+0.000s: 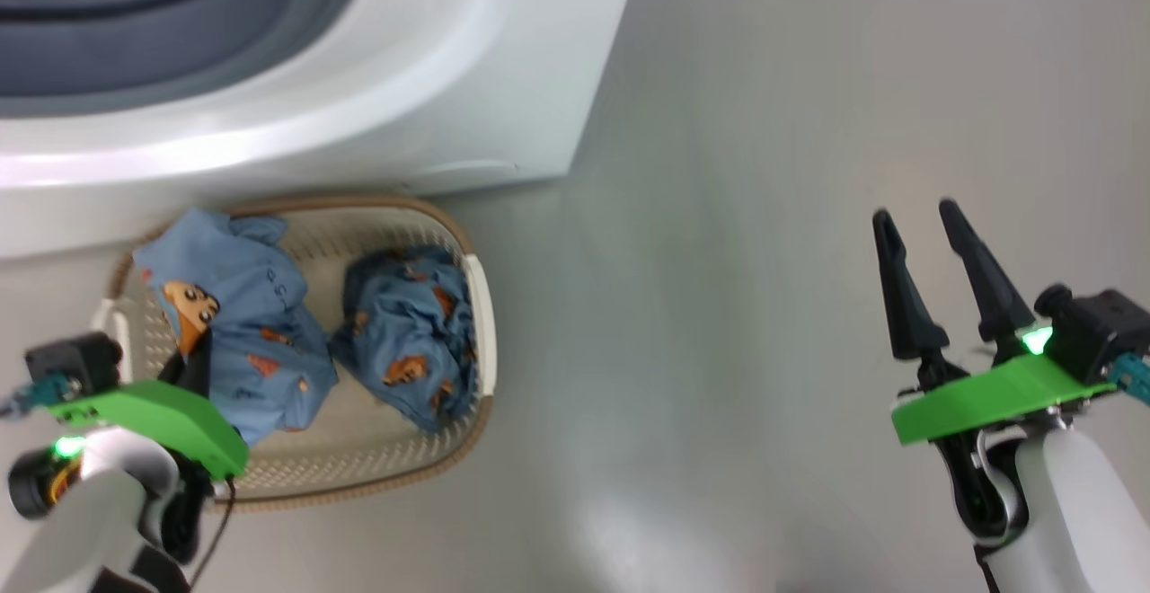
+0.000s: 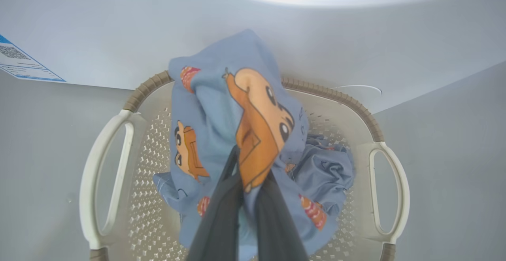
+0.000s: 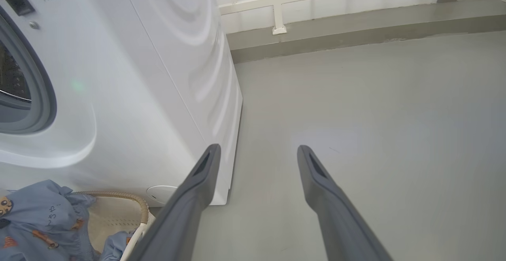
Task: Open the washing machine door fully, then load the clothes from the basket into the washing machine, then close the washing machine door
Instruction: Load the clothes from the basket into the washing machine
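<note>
The left gripper (image 2: 253,174) is closed down narrow, its two dark fingers (image 2: 221,217) pinching a fold of a blue garment (image 2: 237,106) printed with orange-brown cartoon faces. The cloth bunches up over the fingertips and hangs around them, and its lower folds reach down into the basket (image 2: 332,95).

From the robot's head, that cream perforated basket with the brown braided rim sits at about eight o'clock, on the grey floor (image 1: 764,216) and close against the foot of the washing machine (image 1: 359,81). Two things lie in it. The pinched garment fills the nine o'clock half. A second bundle (image 1: 409,341) of the same blue print lies crumpled against the three o'clock wall, just beside the first. Bare basket bottom shows between and below them.

The right gripper (image 1: 915,214) hangs at about four o'clock, well apart from the basket. Its fingers are spread wide over bare floor, touching and holding nothing.

The white machine stands at eleven o'clock, its grey gasket (image 1: 180,27) ringing the open mouth. A blue-edged label (image 2: 23,61) is stuck low on its front.
</note>
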